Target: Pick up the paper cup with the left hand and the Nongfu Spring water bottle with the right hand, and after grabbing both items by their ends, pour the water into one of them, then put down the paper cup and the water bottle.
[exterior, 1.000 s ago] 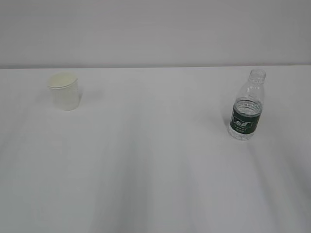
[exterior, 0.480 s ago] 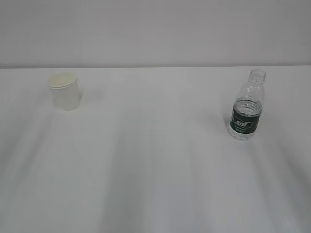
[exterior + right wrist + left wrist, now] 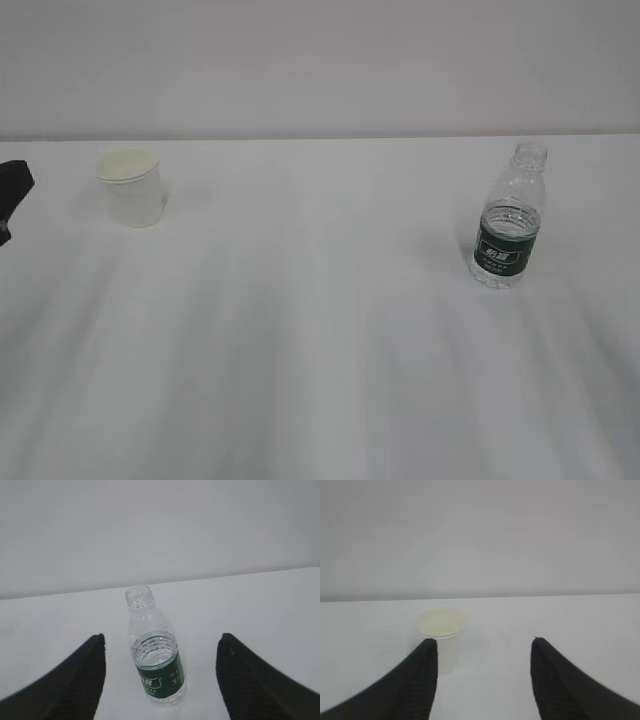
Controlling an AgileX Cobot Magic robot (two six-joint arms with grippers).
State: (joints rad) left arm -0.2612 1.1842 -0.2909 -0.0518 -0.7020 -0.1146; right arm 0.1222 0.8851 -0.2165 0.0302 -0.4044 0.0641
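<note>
The cream-white paper cup point(image 3: 133, 188) stands upright at the table's back left. A black tip of my left gripper point(image 3: 12, 190) shows at the left edge, apart from the cup. In the left wrist view the left gripper point(image 3: 485, 641) is open, and the paper cup point(image 3: 442, 632) stands ahead, just beyond its left finger point(image 3: 415, 680). The capless Nongfu Spring water bottle point(image 3: 510, 220) with its dark green label stands upright at the right, water point(image 3: 509, 222) reaching its shoulder. In the right wrist view the right gripper point(image 3: 162, 637) is open, with the bottle point(image 3: 155, 655) standing ahead between its fingers, untouched.
A white table point(image 3: 320, 340) runs back to a plain pale wall point(image 3: 320, 60). Nothing else stands on it between the cup and the bottle.
The black tip of my left gripper has entered the exterior view at the left edge. Cup and bottle have not moved.
</note>
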